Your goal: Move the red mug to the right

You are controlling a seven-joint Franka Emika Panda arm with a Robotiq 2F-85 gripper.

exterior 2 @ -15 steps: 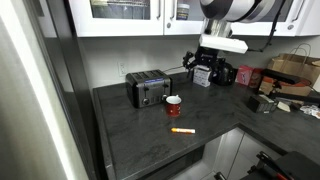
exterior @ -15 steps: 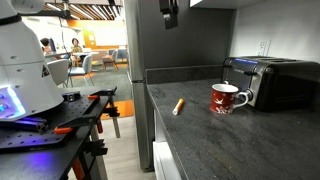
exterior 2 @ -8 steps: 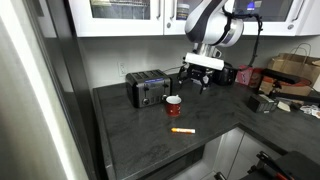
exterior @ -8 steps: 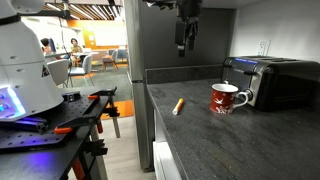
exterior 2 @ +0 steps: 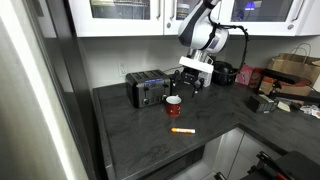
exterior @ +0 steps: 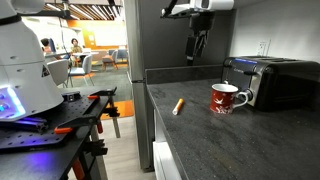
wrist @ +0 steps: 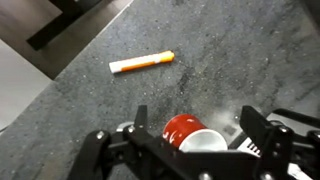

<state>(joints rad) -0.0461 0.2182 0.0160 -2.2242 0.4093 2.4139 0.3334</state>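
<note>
The red mug (exterior: pixel 227 98) with white inside and white handle stands on the dark countertop next to the toaster; it shows in both exterior views (exterior 2: pixel 174 104). My gripper (exterior: pixel 198 52) hangs in the air above and a little to the side of the mug, its fingers open and empty (exterior 2: pixel 190 85). In the wrist view the mug (wrist: pixel 193 134) lies between and below the two open fingers (wrist: pixel 195 118), with its lower part hidden by the gripper body.
A black toaster (exterior: pixel 272 82) stands beside the mug, also visible in an exterior view (exterior 2: pixel 148 88). An orange-tipped marker (exterior: pixel 179 105) lies on the counter (exterior 2: pixel 182 130) (wrist: pixel 141 63). Boxes and appliances (exterior 2: pixel 285 75) crowd the counter's far side.
The arm has swung over the counter and come down toward the mug. The mug, marker and toaster have not moved.
</note>
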